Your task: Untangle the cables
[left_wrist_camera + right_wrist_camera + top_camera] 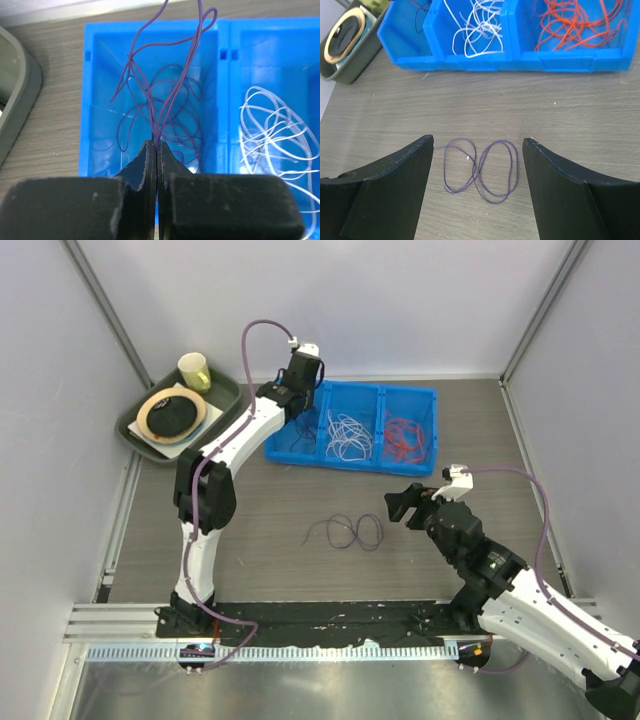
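While the left gripper is clamped tight on a bundle of thin dark purple cables, those strands fan toward the top of the frame over the left compartment of the blue plastic bin, where more purple loops lie. White curly cables fill the middle compartment, and orange-red cables fill the right one. The right gripper is spread wide, not touching the loose purple cable looped on the grey wood-grain counter.
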`<action>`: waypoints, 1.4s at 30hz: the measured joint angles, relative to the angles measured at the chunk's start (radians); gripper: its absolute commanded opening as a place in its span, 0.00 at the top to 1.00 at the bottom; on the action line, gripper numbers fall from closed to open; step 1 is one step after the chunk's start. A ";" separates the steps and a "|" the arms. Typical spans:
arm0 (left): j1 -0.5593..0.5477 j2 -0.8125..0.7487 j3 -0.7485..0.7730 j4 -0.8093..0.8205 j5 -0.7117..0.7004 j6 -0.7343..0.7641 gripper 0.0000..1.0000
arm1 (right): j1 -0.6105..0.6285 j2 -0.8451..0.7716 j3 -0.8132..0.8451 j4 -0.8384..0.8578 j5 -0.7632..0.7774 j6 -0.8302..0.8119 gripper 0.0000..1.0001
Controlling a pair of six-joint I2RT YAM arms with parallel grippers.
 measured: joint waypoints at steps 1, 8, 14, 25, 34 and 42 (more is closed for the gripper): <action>0.003 0.013 0.000 -0.003 0.007 0.013 1.00 | 0.000 0.001 -0.005 0.000 -0.009 0.003 0.24; 0.015 0.031 -0.005 -0.048 0.088 0.044 0.40 | 0.004 0.103 -0.029 0.031 -0.192 -0.031 0.26; 0.015 0.029 -0.005 -0.122 0.108 0.037 0.14 | 0.098 0.303 0.016 0.041 -0.225 -0.090 0.26; 0.014 -0.324 -0.129 -0.163 0.112 -0.060 0.00 | 0.130 0.509 0.143 0.004 -0.228 -0.130 0.25; 0.014 -0.846 -0.592 -0.126 -0.019 -0.274 0.00 | 0.150 0.750 0.269 -0.122 -0.161 -0.049 0.28; 0.016 -1.184 -1.004 -0.204 -0.111 -0.463 0.00 | 0.166 0.948 0.339 -0.153 -0.103 0.058 0.38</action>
